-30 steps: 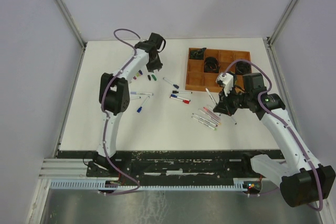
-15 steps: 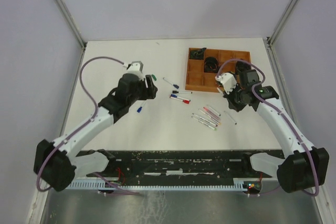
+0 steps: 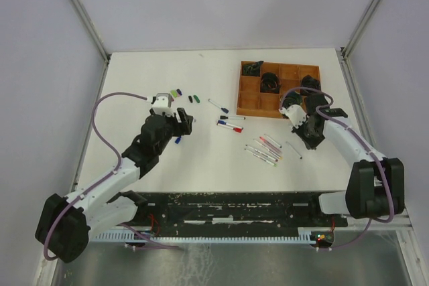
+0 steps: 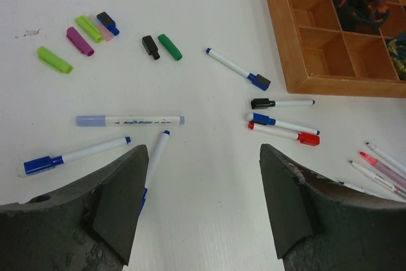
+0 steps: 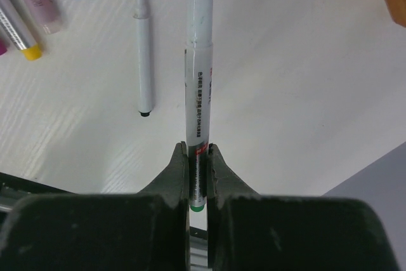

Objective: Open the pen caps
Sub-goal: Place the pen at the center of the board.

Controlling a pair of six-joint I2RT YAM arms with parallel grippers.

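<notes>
My right gripper [image 5: 198, 157] is shut on a pen [image 5: 198, 80] with a white-grey barrel. It grips near the green rear end and holds the pen above the table. In the top view the right gripper [image 3: 303, 125] hovers just in front of the tray. My left gripper [image 4: 200, 176] is open and empty above bare table, and in the top view the left gripper [image 3: 186, 122] is left of centre. Loose pen caps lie beyond it: green [image 4: 169, 47], black [image 4: 150, 47], purple [image 4: 79, 40] and lime [image 4: 54, 59]. Capped pens [image 4: 282, 123] lie on the left and uncapped pens [image 4: 130, 120] on the right.
The brown compartment tray [image 3: 242, 92] with dark items stands at the back right. A cluster of pens [image 3: 265, 149] lies mid-table. An uncapped black-tipped pen [image 5: 144, 61] lies left of the held one. Purple walls close in both sides.
The left arm swung back from the caps at the far left toward the near side, and its jaws opened, leaving a green cap on the table. The right gripper carried its pen rightward.
</notes>
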